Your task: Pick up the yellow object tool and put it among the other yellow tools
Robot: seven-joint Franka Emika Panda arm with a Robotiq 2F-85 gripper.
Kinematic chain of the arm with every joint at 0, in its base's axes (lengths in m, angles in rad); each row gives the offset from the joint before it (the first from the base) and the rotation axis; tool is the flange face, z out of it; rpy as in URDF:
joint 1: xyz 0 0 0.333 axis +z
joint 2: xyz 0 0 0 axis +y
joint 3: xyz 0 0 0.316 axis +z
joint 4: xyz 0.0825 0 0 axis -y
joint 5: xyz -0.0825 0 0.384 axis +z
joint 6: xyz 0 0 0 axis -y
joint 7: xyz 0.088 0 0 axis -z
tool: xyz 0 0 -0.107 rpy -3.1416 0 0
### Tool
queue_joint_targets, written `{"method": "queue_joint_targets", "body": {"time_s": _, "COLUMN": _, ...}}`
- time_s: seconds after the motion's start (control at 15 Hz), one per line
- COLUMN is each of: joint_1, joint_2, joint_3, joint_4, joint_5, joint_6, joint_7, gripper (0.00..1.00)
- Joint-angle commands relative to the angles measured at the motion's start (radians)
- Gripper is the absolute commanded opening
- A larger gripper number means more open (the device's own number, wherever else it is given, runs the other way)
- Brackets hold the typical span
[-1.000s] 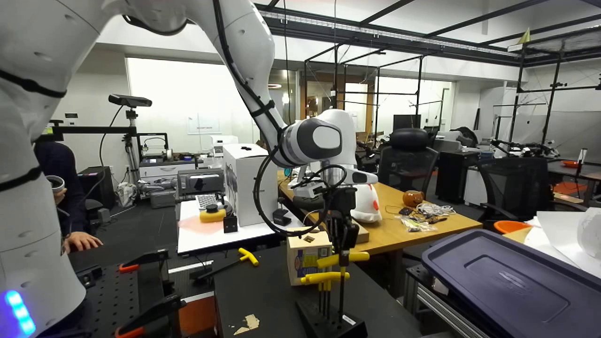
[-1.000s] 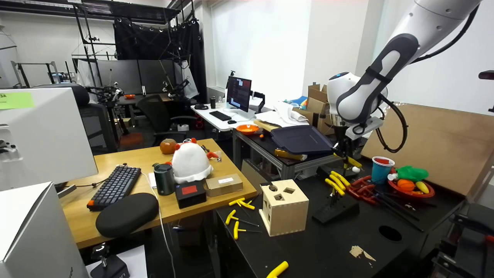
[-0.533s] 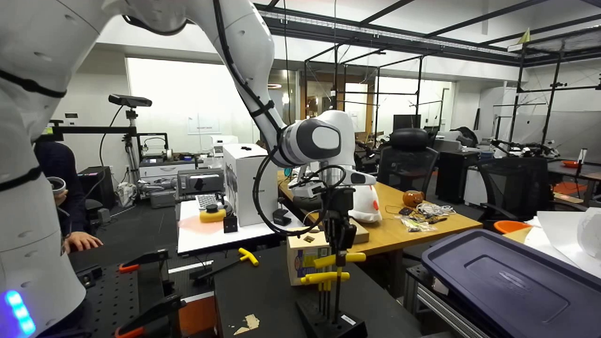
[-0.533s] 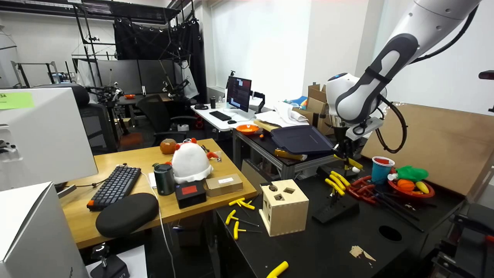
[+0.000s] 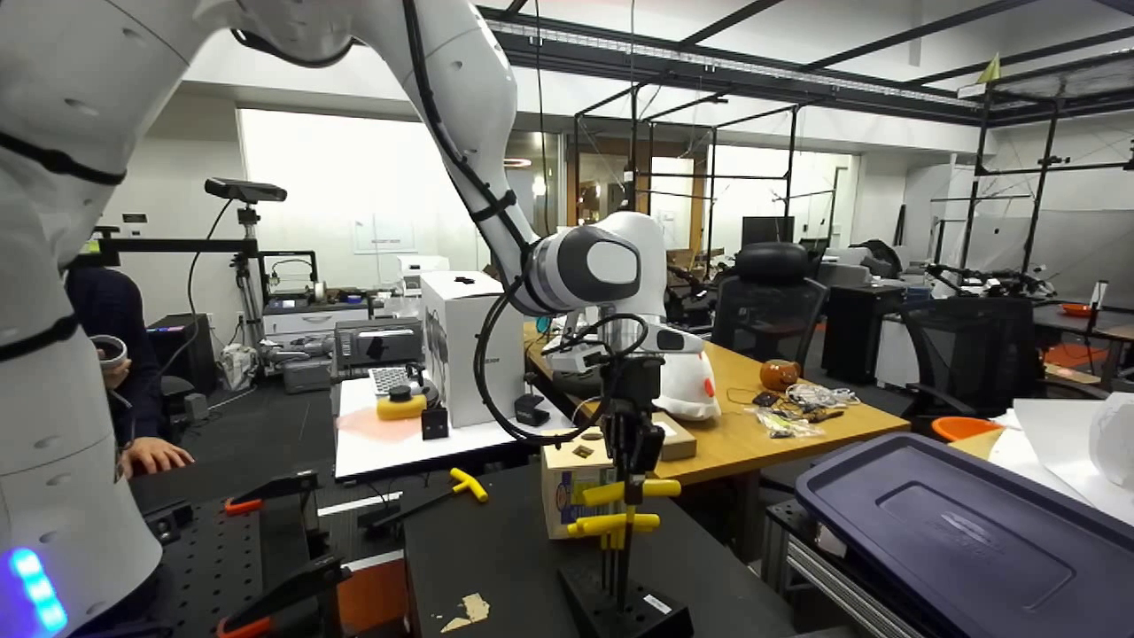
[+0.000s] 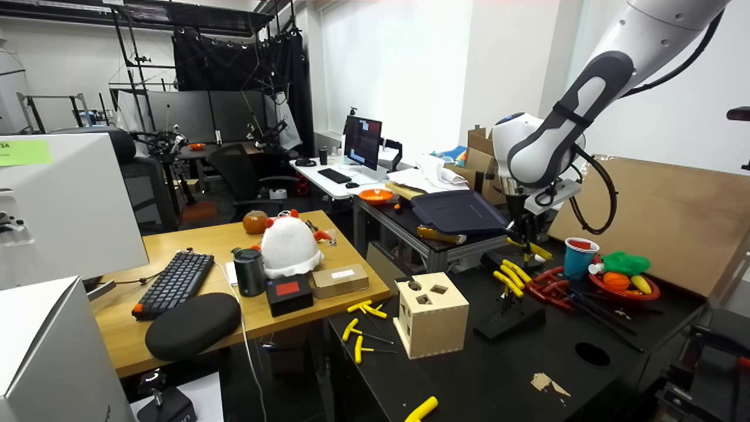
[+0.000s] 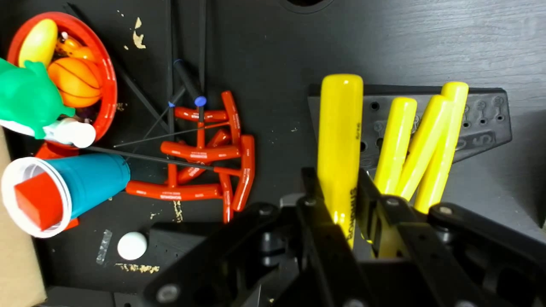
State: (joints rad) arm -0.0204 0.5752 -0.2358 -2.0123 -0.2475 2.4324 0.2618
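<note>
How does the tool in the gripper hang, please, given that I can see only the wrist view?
Observer: In an exterior view, the held tool hangs with its shaft pointing down.
Operator: Thank you. What is near the stand, beyond my picture?
Observer: A wooden box stands on the same table.
Operator: And are any similar tools lying where I cannot see them?
Observer: Yes, some loose yellow tools lie beside the wooden box, on the side away from the stand.
</note>
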Motion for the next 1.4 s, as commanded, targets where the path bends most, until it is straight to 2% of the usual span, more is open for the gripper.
{"method": "queue_joint_targets", "body": {"time_s": 0.0, "joint_1": -0.012, "joint_2": -0.012, "joint_3": 0.018, "joint_4": 0.010, "joint_5": 0.023, "joint_6": -0.045, "joint_7": -0.023, "gripper": 0.06}}
{"method": "queue_joint_targets", "body": {"time_s": 0.53, "joint_1": -0.004, "joint_2": 0.025, "joint_3": -0.003, "joint_4": 0.042, "joint_5": 0.010, "joint_6": -0.016, "joint_7": 0.021, "gripper": 0.06}}
{"method": "queue_joint_targets", "body": {"time_s": 1.33, "joint_1": -0.025, "joint_2": 0.021, "joint_3": 0.012, "joint_4": 0.067, "joint_5": 0.059, "joint_6": -0.039, "joint_7": -0.003, "gripper": 0.06}}
